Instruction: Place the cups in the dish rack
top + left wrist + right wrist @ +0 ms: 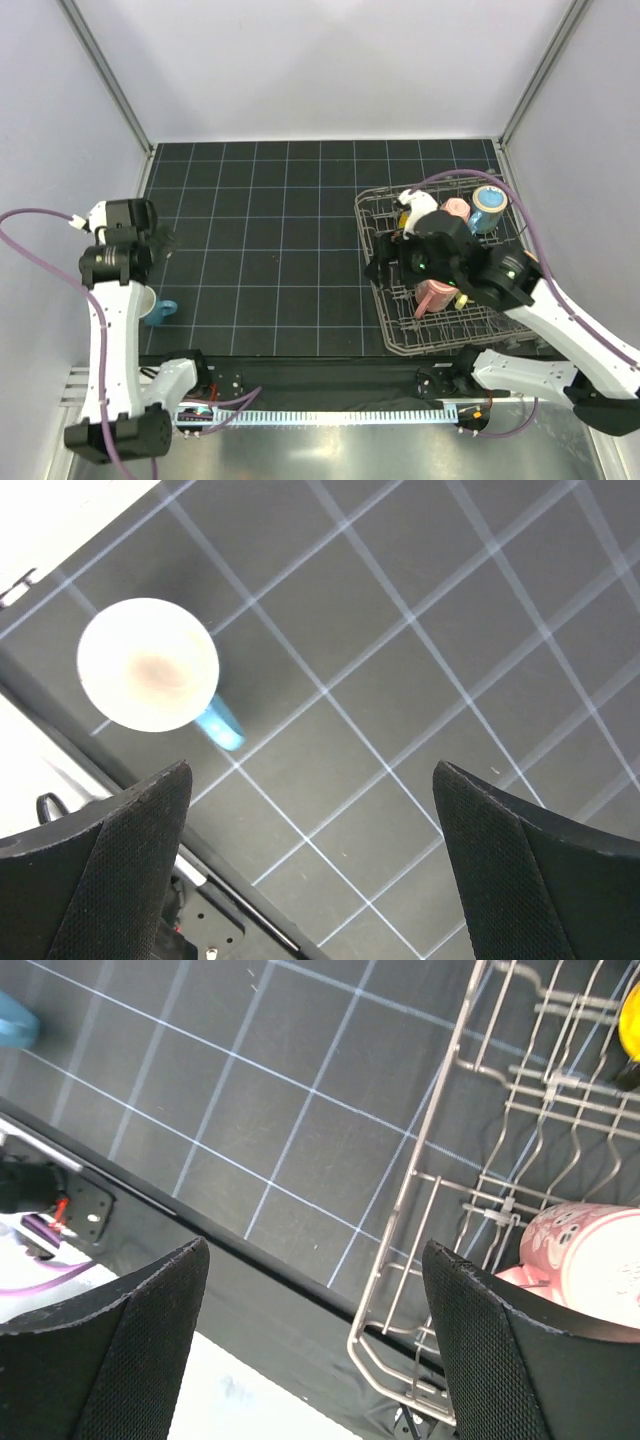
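Cups (456, 208) sit in the dish rack (385, 305); left end effector (312, 770) and right end effector (315, 1248) gape empty.

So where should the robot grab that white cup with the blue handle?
Probably the rim. The white cup seems to stand upright with its round mouth facing up. So the left pincer, which is open, could come straight down from above, one finger inside the wall and one outside. It should pick a spot away from the blue handle, which sticks out sideways.
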{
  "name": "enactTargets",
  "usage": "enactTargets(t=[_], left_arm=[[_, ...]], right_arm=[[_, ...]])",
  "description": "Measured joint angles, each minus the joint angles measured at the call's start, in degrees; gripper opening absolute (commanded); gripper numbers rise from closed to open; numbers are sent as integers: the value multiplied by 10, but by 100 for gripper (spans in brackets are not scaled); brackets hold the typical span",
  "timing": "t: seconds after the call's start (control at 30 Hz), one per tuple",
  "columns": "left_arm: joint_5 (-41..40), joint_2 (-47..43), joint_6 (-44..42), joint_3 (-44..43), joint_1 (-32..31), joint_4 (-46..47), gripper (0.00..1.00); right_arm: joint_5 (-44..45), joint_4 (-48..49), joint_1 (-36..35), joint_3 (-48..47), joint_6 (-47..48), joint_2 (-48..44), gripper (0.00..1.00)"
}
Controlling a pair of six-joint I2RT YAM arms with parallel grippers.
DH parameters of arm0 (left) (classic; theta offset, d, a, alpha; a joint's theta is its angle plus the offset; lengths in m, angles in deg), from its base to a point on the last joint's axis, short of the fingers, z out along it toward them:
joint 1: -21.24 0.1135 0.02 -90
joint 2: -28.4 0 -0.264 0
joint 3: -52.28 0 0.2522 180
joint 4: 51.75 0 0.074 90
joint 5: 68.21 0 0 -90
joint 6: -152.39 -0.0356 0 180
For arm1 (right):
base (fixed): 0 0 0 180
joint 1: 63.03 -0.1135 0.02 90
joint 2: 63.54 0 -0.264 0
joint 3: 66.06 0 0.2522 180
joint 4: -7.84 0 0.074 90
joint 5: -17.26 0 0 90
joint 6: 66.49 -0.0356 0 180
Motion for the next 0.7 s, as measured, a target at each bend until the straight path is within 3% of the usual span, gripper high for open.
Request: enactTargets(t=[0.23,0.43,0.7], left_arm=[[34,80,3,13,123,7,100],[23,144,24,16,148,17,100],[35,147,38,58,203,68,99]], right_arm=[[2,-22,0,-9,18,-62,89],[17,-50,0,-12,24,-79,90],[16,-54,0,-12,23,-73,90]])
